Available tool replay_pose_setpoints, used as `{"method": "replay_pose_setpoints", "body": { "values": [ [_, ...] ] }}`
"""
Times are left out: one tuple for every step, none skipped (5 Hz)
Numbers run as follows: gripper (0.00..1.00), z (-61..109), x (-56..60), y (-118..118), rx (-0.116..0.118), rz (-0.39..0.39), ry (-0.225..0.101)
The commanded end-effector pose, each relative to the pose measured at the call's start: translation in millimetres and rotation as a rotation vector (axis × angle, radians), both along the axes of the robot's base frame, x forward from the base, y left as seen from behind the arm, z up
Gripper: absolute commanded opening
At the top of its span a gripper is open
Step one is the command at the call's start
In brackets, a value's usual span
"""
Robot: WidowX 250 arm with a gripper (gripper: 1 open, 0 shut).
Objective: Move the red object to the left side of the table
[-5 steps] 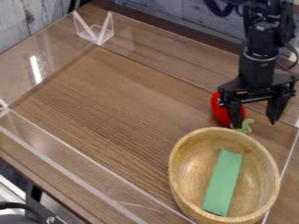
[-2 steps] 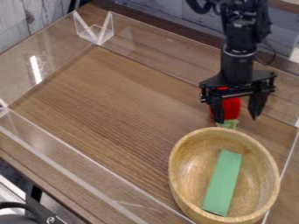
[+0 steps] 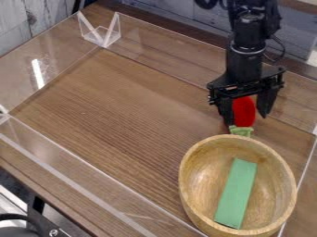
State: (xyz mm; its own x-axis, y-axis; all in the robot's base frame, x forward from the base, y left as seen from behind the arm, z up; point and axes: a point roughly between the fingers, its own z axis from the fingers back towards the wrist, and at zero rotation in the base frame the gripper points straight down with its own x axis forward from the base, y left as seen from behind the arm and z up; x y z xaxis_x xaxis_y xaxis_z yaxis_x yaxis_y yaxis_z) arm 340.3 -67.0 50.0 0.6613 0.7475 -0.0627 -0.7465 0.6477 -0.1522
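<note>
We count one red strawberry toy between wide-spread jaws of one gripper, one wooden bowl, one green block.

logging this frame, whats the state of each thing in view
gripper: open, pointing down, fingers on either side of the strawberry
strawberry: on the table, between the open fingers, not lifted as far as can be told
bowl: upright, holding the green block
green block: lying flat inside the bowl
table: strawberry on its right side
</note>
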Motion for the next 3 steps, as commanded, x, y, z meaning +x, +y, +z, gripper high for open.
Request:
{"method": "replay_pose_setpoints", "body": {
  "values": [
    [1.00, 26.1, 18.0, 7, -0.001, 0.062, -0.095],
    [1.00, 27.1, 18.8, -8, 0.003, 0.038, -0.095],
    [1.00, 16.3, 23.7, -1, 0.027, 0.084, -0.084]
  ]
}}
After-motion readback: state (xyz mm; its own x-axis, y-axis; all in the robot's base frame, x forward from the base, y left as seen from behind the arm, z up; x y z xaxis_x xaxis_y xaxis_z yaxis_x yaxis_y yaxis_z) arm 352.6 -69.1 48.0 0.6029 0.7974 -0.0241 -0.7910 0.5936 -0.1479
